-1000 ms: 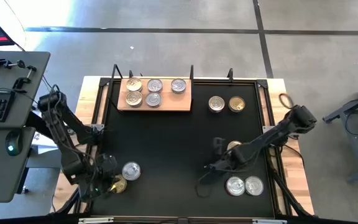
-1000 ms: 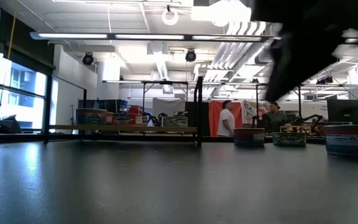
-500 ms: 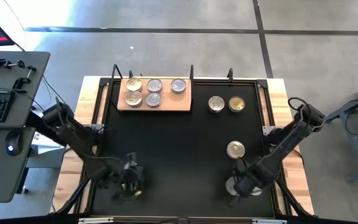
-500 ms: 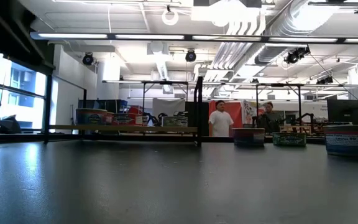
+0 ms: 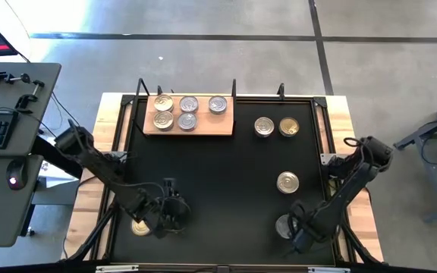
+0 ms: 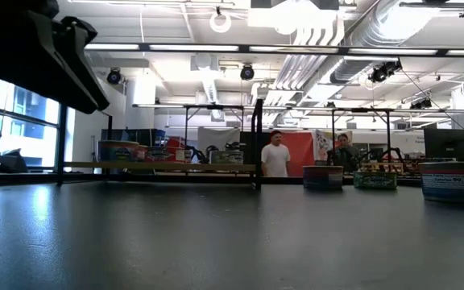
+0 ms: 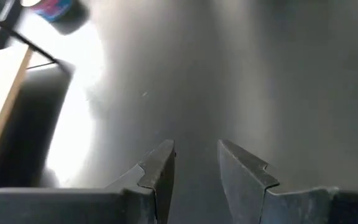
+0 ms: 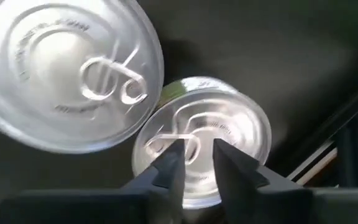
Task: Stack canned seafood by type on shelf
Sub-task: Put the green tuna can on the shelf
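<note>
The dark left arm reaches from the table's left edge low across the black table surface [image 5: 218,167], its elbow bent, and ends in the left gripper [image 5: 174,211] near the front edge; its two dark fingers [image 7: 160,168] stand a narrow way apart with only bare table between them, so it holds nothing. A gold-lidded round tin [image 5: 140,226] lies just beside this arm's wrist, and a blue-labelled tin [image 7: 53,9] shows farther off in the left wrist view. The dark right arm folds down from the right edge, forearm slanting toward the front right corner, where the right gripper [image 5: 298,236] hangs over two silver-lidded tins that touch each other. Its fingers [image 8: 169,163] stand close together directly above the pull-ring of the smaller-looking silver tin [image 8: 229,134]; whether they actually grip it cannot be told. The other silver tin [image 8: 67,68] lies beside it. The light-brown wooden shelf board [image 5: 203,129] sits at the table's far side, carrying five silver or gold tins [image 5: 187,112]. Two more tins [image 5: 275,127] stand to its right, and a single one [image 5: 287,183] stands nearer the right arm.
</note>
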Motion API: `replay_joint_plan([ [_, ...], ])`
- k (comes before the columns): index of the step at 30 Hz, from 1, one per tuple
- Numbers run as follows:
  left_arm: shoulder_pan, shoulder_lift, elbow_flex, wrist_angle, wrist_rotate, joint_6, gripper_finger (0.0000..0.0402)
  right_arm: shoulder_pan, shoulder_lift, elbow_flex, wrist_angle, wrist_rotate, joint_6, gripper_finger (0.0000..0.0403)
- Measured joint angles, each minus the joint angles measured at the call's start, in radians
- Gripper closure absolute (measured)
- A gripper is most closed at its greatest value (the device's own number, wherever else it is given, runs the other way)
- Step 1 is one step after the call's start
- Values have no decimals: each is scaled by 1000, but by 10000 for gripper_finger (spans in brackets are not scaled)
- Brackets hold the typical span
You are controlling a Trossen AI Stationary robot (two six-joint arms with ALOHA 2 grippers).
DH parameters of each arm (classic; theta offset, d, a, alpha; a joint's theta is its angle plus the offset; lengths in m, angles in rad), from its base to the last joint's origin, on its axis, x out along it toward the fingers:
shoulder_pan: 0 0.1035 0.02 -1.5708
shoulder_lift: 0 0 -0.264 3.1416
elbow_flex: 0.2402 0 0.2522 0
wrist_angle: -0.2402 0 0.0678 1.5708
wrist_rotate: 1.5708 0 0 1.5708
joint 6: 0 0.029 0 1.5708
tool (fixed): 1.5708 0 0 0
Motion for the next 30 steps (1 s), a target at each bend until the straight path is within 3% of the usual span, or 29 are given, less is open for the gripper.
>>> replay_joint_plan([
  [6, -41, -19, 0, -125, -92, -91, 287, -53, 10, 0, -50, 154, -83, 393],
  [9, -57, -18, 0, -163, -123, -150, 287, -109, 10, 0, -59, 270, -157, 399],
  [12, -68, -18, 0, -168, -125, -189, 287, -167, 4, 0, -55, 305, -268, 395],
  [14, -77, -18, 0, -168, -126, -202, 287, -190, -15, 0, -56, 266, -314, 397],
  [20, -90, -18, 0, -169, -129, -230, 287, -130, -45, 0, -10, -73, -351, 402],
  [30, -89, -15, 0, -179, -218, -226, 287, 7, -52, -126, 172, -86, -90, 403],
])
